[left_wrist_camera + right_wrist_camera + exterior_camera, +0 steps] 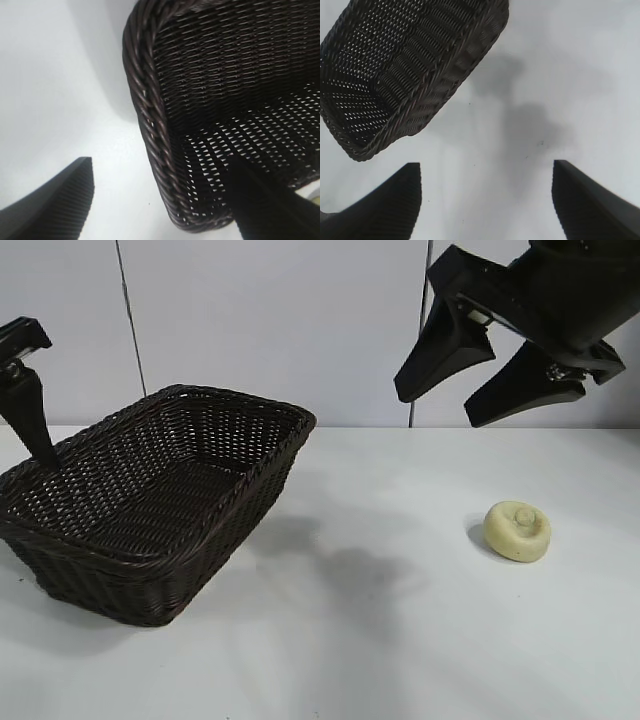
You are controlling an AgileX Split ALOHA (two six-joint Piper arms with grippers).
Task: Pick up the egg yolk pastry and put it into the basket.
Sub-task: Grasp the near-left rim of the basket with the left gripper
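One egg yolk pastry (pixel 518 530) lies alone on the white bench (pixel 400 640), toward the right side in the exterior view, its little knob up and a soft shadow along its left edge. Nothing touches it. The right hand (pixel 440 398) hangs in the air above it and somewhat to the left, well clear — its two dark fingers (pixel 444 348) are spread wide and slant down toward the bench, with nothing between them. In the right wrist view the same spread fingers (pixel 382 210) frame bare bench, with the basket (pixel 420 65) farther off.

The basket (pixel 160 510) stands on the left part of the bench, well apart from the pastry, its dark woven sides sloping out under a braided rim; its inside shows only weave.

The left hand (pixel 42 455) is at the basket's far-left corner, one finger (pixel 25 410) pointing steeply down at the rim. The left wrist view shows its fingers (pixel 55 205) parted wide and holding nothing — one over the bench outside the rim, the other (pixel 270 205) over the basket's interior (pixel 225 75).
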